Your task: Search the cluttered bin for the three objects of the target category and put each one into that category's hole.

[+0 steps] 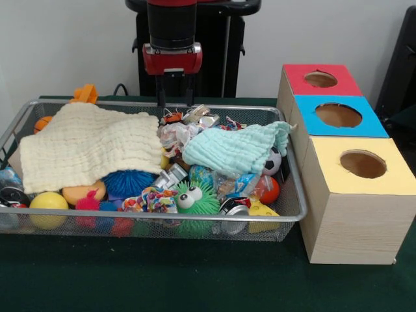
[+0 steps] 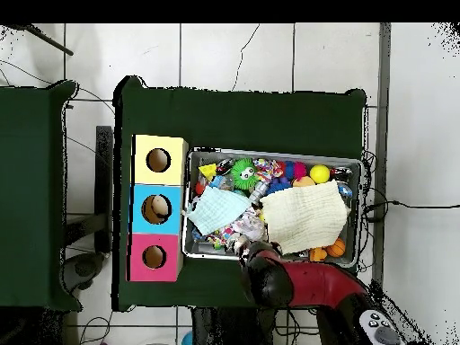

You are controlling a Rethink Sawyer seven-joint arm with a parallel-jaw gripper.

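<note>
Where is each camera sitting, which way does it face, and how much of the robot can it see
Front view: sits across the table, facing the robot; it sees the wire bin, the three-hole box, and the red-black arm with its gripper coming down at the bin's far edge.
Overhead view: sits above the table, looking straight down; the arm enters from the bottom edge.
Shared: both show the bin, the box, the cream cloth and the mint cloth, turned half round between views.

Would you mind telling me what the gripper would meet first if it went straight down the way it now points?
Probably the loose clutter at the wire bin's far edge beneath the gripper, beside the cream cloth; depth is unclear.
</note>
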